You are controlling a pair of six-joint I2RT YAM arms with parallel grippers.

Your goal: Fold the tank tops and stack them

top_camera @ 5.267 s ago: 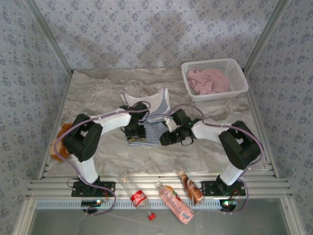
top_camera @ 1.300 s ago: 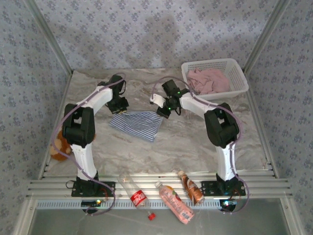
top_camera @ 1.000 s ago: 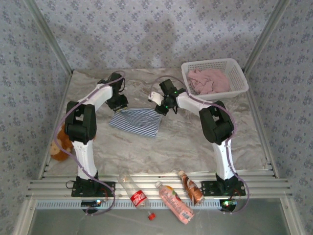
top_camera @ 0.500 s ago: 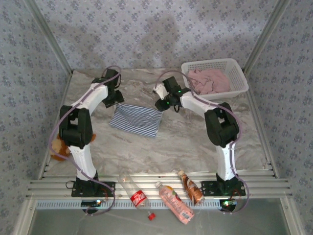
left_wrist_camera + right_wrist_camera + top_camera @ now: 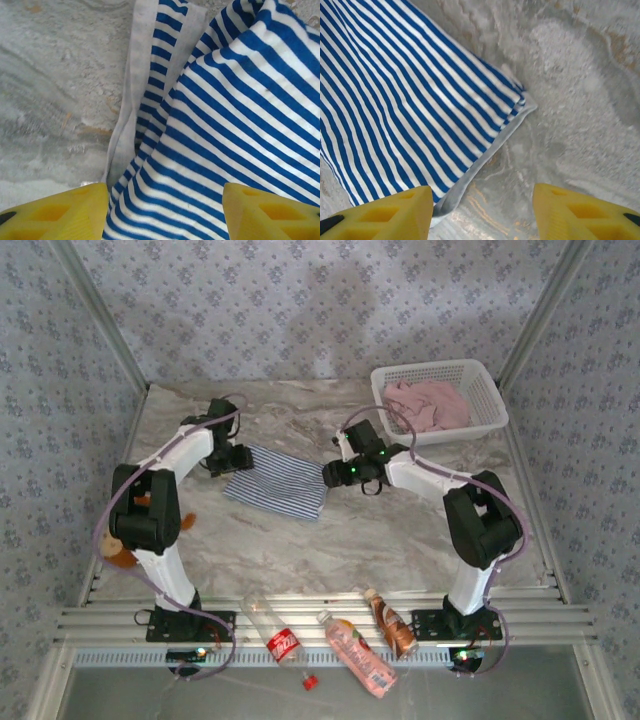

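Left tool (image 5: 232, 457), jaws open, hovers at the 10 o'clock corner of the folded navy-and-white striped cloth tank top (image 5: 280, 486) on the worktop (image 5: 380, 532), perhaps touching it. Right tool (image 5: 334, 472), open and empty, sits at its 3 o'clock edge. Crumpled dusty pink cloth tank top (image 5: 430, 405) lies in the white plastic lattice basket (image 5: 490, 392) at 1 o'clock.
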